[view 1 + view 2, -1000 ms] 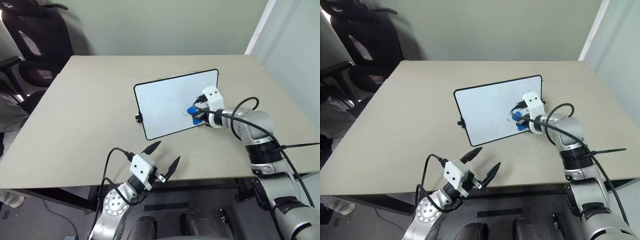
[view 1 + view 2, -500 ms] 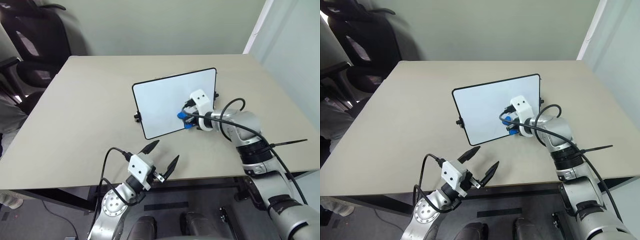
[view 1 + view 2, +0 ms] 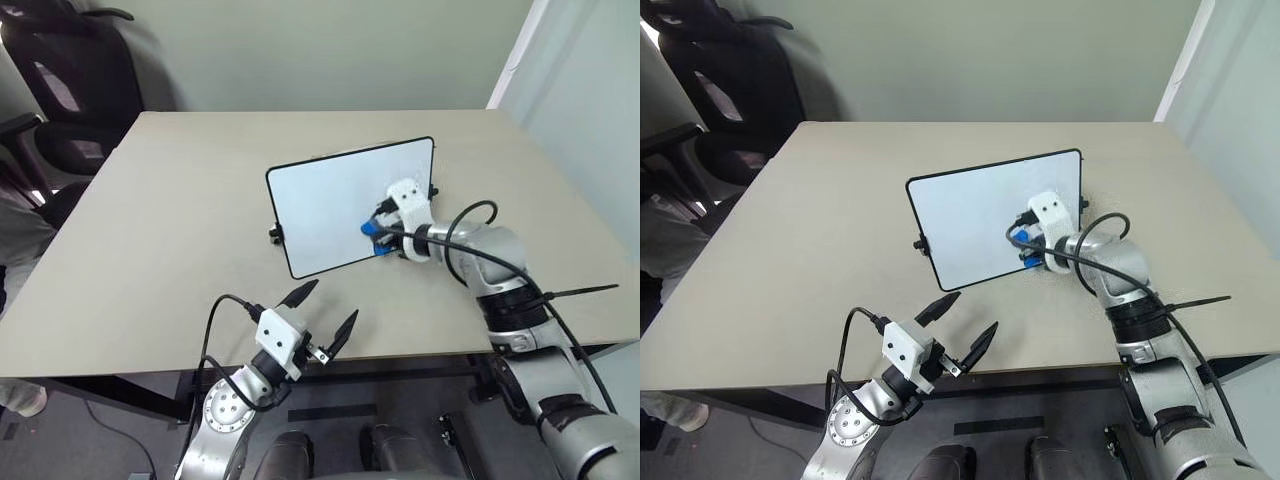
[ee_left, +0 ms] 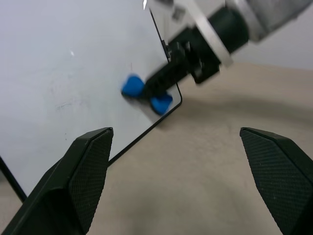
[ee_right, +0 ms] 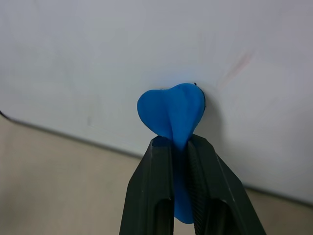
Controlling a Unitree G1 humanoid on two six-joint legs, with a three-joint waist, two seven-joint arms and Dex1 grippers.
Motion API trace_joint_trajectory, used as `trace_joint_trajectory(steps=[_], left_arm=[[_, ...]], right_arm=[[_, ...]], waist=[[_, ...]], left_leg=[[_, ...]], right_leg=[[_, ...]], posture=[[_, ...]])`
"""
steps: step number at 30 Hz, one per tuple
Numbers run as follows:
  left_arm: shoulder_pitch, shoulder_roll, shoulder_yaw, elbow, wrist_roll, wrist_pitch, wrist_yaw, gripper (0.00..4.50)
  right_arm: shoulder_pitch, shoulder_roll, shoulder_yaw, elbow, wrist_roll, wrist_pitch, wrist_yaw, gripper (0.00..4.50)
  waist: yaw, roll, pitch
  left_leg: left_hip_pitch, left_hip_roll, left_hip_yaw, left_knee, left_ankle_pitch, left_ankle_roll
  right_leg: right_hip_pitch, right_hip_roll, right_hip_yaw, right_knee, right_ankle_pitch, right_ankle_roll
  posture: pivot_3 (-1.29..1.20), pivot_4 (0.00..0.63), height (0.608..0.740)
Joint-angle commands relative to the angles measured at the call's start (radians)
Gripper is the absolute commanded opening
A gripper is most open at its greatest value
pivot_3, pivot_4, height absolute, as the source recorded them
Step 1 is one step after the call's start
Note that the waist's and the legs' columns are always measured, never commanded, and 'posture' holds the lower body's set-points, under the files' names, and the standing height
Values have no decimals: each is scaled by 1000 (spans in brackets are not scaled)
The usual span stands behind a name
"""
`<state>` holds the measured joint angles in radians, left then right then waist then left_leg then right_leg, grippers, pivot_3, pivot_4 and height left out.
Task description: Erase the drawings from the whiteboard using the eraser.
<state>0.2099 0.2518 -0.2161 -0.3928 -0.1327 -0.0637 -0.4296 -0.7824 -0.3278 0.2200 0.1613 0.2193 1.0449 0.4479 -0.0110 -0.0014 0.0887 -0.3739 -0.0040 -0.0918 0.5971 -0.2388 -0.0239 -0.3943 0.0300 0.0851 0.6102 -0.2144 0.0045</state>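
Observation:
The whiteboard lies tilted on the beige table, a little right of centre. My right gripper is shut on the blue eraser, which is squashed between the fingers and pressed onto the board's lower right part. In the head views the eraser sits near the board's near edge. Of the drawings, a faint red streak shows on the white surface just beside the eraser. My left gripper hovers open over the table's front edge, just short of the board, with nothing between its fingers.
A black office chair stands past the table's far left corner. Small black knobs stick out from the board's left side. A black cable loops over my right forearm. The table's right edge runs close behind my right arm.
My right gripper has slid the eraser leftward across the board's lower right area, then come back a little to the right. The left arm has stayed put.

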Motion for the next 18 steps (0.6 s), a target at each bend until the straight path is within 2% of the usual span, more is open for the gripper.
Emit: trace_joint_trajectory(steps=[1,5,10,18], left_arm=[[-11,-2,5,-37,-6,-8,1,4500],[-16,-1,10,-33,-9,-8,-2,4500],[-24,-2,10,-19,-10,-10,-5,4500],[-31,-6,7,-7,-8,-12,-7,4500]], right_arm=[[-24,0,-23,61,-68,-90,-65,168],[-66,-1,-99,36,-43,-132,-69,168],[-121,-2,-168,-25,-8,-122,-60,168],[-108,22,-106,-71,-19,-62,-34,168]], waist=[[0,0,0],[0,1,3],[0,2,5],[2,1,3]], left_leg=[[0,0,0,0,0,0],[-1,0,0,0,0,0],[-9,0,0,0,0,0],[-9,1,0,1,5,4]], right_leg=[[0,0,0,0,0,0],[-1,0,0,0,0,0],[-10,0,0,-1,2,-4],[-9,0,-1,0,9,0]], posture=[[0,150,739],[0,150,739],[0,150,739],[0,150,739]])
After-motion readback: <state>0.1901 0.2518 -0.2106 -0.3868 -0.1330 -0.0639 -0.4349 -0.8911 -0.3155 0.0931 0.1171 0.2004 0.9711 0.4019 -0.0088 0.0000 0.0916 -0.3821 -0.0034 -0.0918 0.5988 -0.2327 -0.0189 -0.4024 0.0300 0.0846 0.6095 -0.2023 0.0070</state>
